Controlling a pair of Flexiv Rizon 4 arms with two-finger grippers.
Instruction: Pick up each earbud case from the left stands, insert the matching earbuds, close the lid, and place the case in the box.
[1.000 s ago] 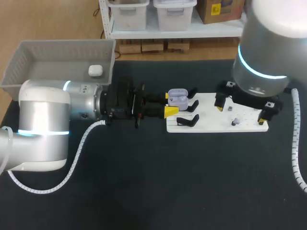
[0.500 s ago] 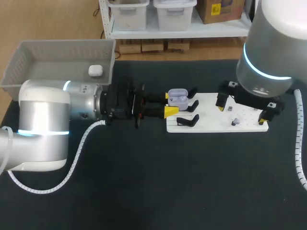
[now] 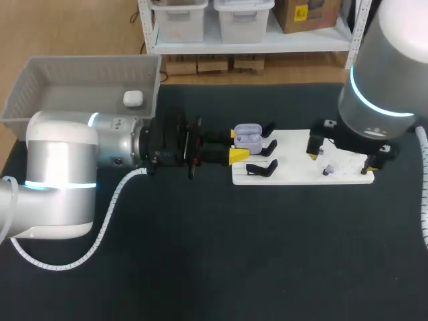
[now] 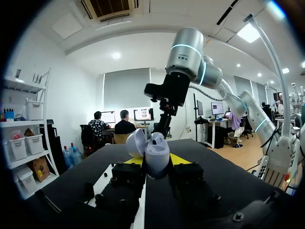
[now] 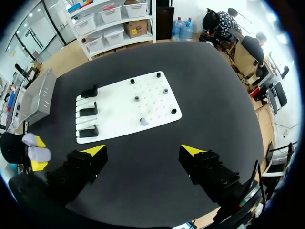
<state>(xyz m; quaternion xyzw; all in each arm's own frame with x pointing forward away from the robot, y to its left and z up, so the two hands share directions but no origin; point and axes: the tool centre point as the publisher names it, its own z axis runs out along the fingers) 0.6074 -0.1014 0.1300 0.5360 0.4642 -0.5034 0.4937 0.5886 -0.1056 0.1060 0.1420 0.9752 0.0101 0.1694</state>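
— Starting at the left gripper: narrow or wide?

— Narrow. Clamps the lavender case from two sides with the yellow fingertips, off the black stands.

— Pointing which way?

— Stands mouth up, with the lid hinged open and leaning off to one side of the body. In the head view, sits just right of centre and a little above the middle. Lies there with the long axis across the frame, in line with the left arm, and with the lid toward the top edge.

— And at the right gripper?

— Spread wide, gripping nothing. Hangs high over the black table. Looks down on the white board ahead of the fingers, with the three stands along one short end and one small lavender earbud lying on the part with the black pegs.

— Farther out?

— In the head view, comes in from the upper right as the right arm, over the board's right part. At the upper left, a grey box with a white case inside, close to the right wall.
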